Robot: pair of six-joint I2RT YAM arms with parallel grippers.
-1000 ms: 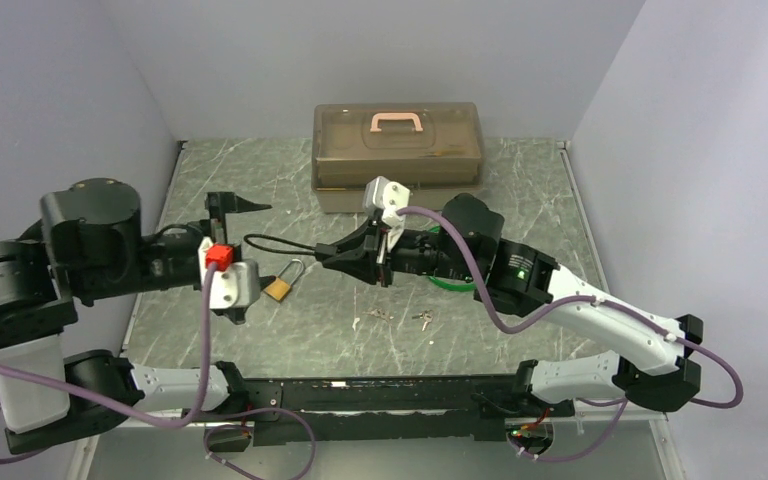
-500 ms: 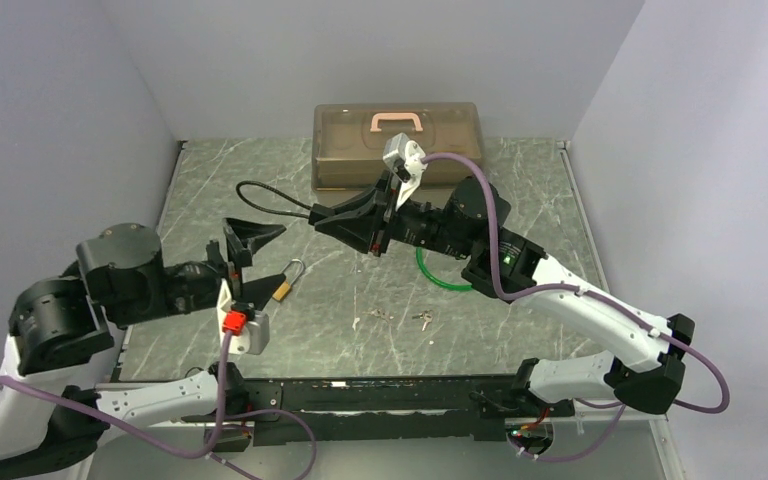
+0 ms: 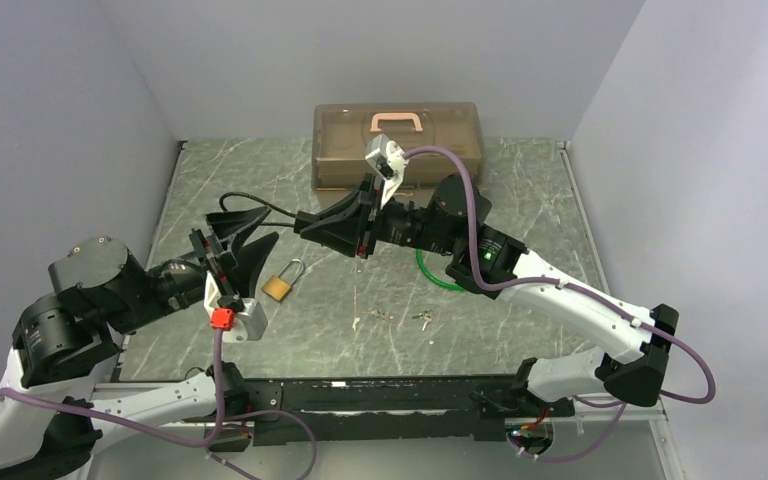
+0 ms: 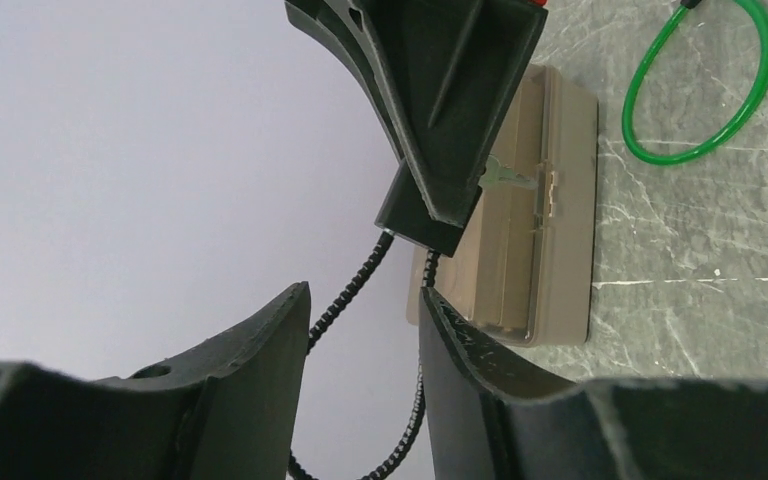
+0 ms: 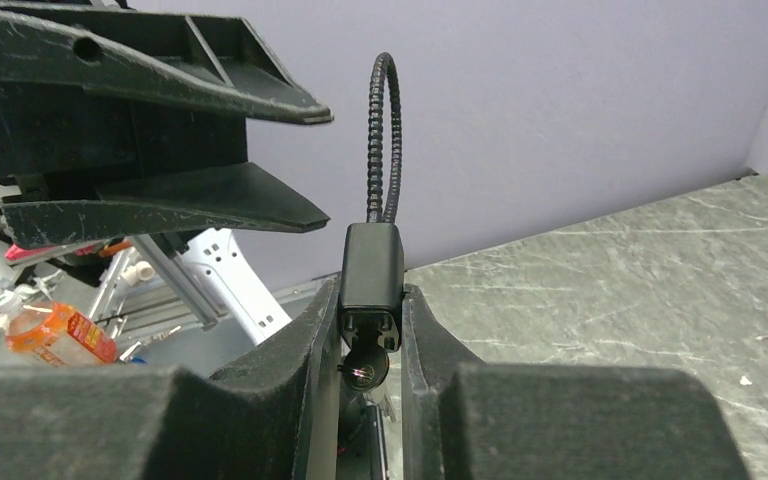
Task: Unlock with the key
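Observation:
My right gripper (image 3: 305, 220) (image 5: 371, 300) is shut on the black body of a cable lock (image 5: 370, 268) (image 3: 300, 216) and holds it above the table. The lock's round keyhole end (image 5: 365, 372) faces the right wrist camera between the fingers. Its black cable (image 3: 245, 203) (image 4: 345, 290) arcs out to the left. My left gripper (image 3: 245, 238) (image 4: 365, 300) stands open just left of the lock, and the cable shows through the gap beyond its fingertips. Small keys (image 3: 378, 316) (image 3: 422, 320) lie on the table.
A brass padlock (image 3: 278, 287) lies under the two grippers. A green cable loop (image 3: 428, 276) (image 4: 700, 85) sits mid-table. A brown plastic box (image 3: 397, 143) (image 4: 535, 210) with a pink handle stands at the back. Grey walls close in on both sides.
The right gripper carried the lock up and to the left. The left arm turned a little so its gripper points roughly level at the cable, and its jaws have narrowed.

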